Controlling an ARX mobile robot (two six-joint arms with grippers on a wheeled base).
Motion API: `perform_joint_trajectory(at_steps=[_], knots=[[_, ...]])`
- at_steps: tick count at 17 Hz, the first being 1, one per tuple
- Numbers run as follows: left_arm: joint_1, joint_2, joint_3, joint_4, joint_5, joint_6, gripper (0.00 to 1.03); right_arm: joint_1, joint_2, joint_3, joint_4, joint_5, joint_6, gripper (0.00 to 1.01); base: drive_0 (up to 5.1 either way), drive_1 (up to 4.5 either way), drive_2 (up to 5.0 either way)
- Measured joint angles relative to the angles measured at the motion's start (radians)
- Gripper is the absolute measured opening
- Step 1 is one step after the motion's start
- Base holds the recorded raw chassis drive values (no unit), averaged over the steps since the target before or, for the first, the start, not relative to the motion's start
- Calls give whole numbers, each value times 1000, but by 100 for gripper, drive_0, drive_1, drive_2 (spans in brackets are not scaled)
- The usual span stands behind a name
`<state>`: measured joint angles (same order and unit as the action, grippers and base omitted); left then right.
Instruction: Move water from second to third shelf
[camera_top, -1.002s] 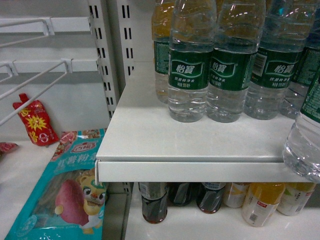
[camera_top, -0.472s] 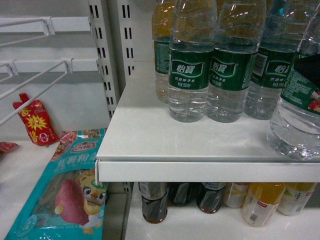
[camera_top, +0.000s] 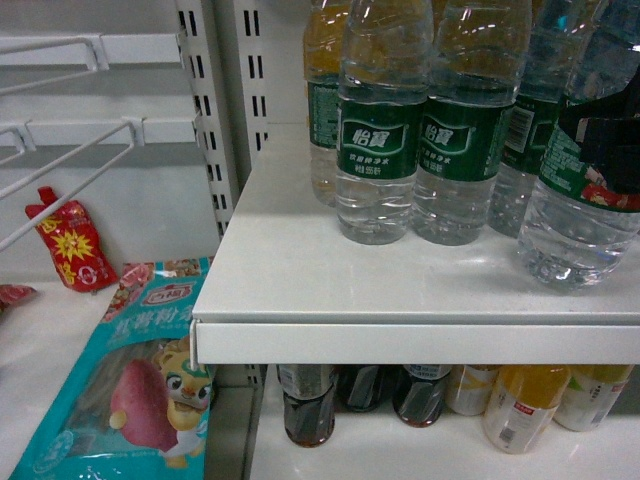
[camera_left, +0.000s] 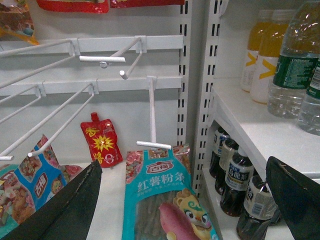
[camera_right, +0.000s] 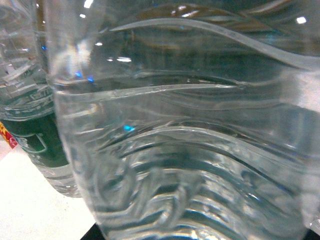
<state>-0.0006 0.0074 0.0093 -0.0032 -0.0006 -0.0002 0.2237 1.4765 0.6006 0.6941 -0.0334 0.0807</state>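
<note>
A clear ribbed water bottle (camera_top: 568, 232) with a green label is held at the right end of the white shelf (camera_top: 300, 270), its base low over the shelf surface and slightly tilted. My right gripper (camera_top: 612, 140) is shut on its label band. That bottle (camera_right: 190, 140) fills the right wrist view, which hides the fingers. Several more water bottles (camera_top: 380, 150) stand in rows at the back of the same shelf. My left gripper (camera_left: 180, 200) hangs open with nothing in it, low in front of the snack bay, and is out of the head view.
Dark drink bottles (camera_top: 308, 405) and yellow drink bottles (camera_top: 522, 405) stand on the shelf below. A teal snack packet (camera_top: 130, 390) and a red pouch (camera_top: 68, 243) lie in the left bay under white wire hooks (camera_top: 70, 180). A slotted upright (camera_top: 205, 110) divides the bays.
The held water bottle has come in from the right edge, moving left and up over the shelf beside the standing bottles. More of my right gripper now shows.
</note>
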Motion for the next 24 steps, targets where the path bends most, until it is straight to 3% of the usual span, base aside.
perform_joint_trajectory(at_steps=[4, 7, 16, 18, 21, 22, 24], knots=[[0, 0, 0, 0, 0, 0, 98, 13, 43, -4, 64, 45, -27, 41, 0, 0, 0], [0, 0, 0, 0, 0, 0, 98, 19, 47, -21, 90, 49, -48, 41, 0, 0, 0], [0, 0, 0, 0, 0, 0, 98, 19, 49, -30, 108, 50, -48, 41, 0, 0, 0], [0, 0, 0, 0, 0, 0, 98, 18, 49, -34, 105, 50, -50, 58, 0, 0, 0], [0, 0, 0, 0, 0, 0, 98, 18, 39, -34, 116, 49, -52, 94, 0, 0, 0], [0, 0, 0, 0, 0, 0, 98, 17, 39, -34, 115, 48, -51, 100, 0, 0, 0], [0, 0, 0, 0, 0, 0, 98, 18, 39, -34, 113, 45, -51, 97, 0, 0, 0]])
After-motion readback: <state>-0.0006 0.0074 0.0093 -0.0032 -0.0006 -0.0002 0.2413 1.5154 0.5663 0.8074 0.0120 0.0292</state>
